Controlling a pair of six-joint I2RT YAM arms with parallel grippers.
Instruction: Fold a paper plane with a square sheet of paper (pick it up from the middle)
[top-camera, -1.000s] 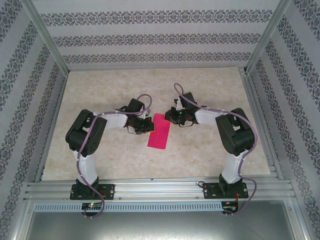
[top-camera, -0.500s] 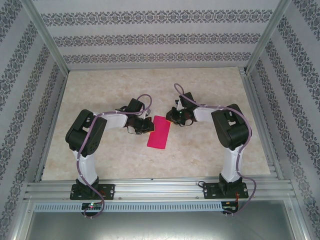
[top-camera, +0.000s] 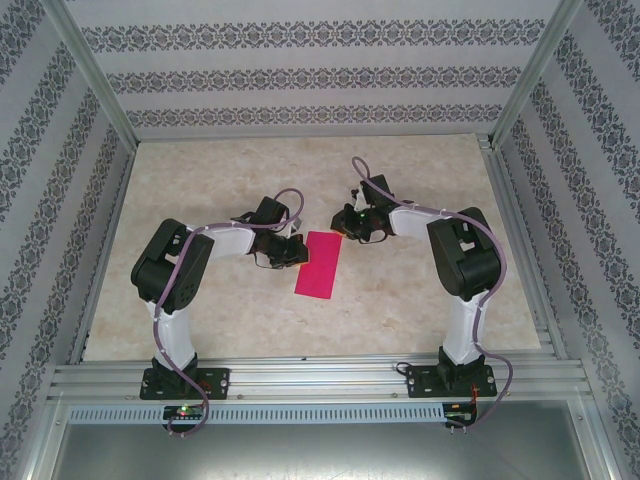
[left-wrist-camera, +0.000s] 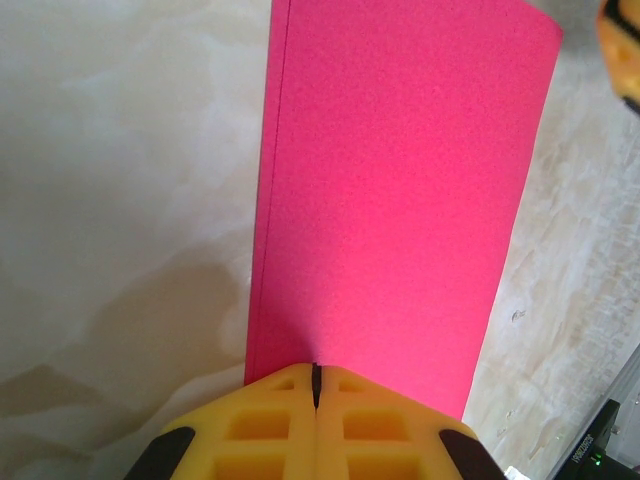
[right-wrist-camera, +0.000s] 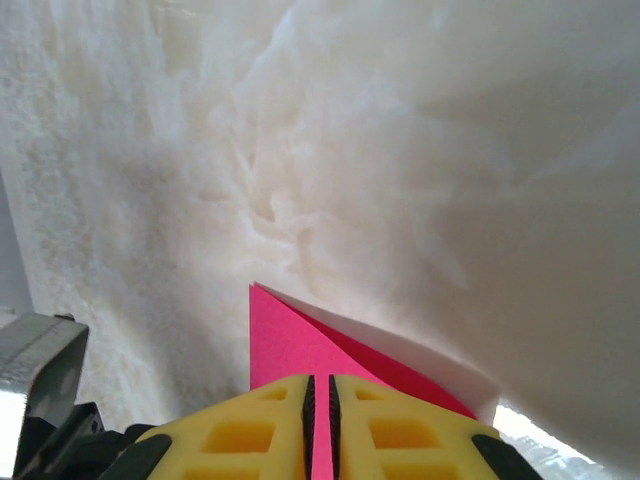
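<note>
Change from the earlier frame: the right arm's wrist has shifted toward 11 o'clock in the overhead view, and its elbow has drawn in. The left arm and the sheet are unchanged.

Writing: white lettering on a black part (left-wrist-camera: 598, 450) at the 5 o'clock corner of the left wrist view is too small to read.

The left end effector (top-camera: 292, 250) has its jaws pressed fully together at the 9 o'clock side of the square sheet of paper (top-camera: 319, 264). Its tips meet the sheet's edge (whether paper is pinched between them cannot be told).

The right end effector (top-camera: 343, 227) is closed to a thin slit at the sheet's 1 o'clock corner. Pink shows inside the slit, and the corner is raised off the desk (top-camera: 200, 180).

The sheet lies mid-desk, folded to a narrow strip running roughly 12 to 6 o'clock.
</note>
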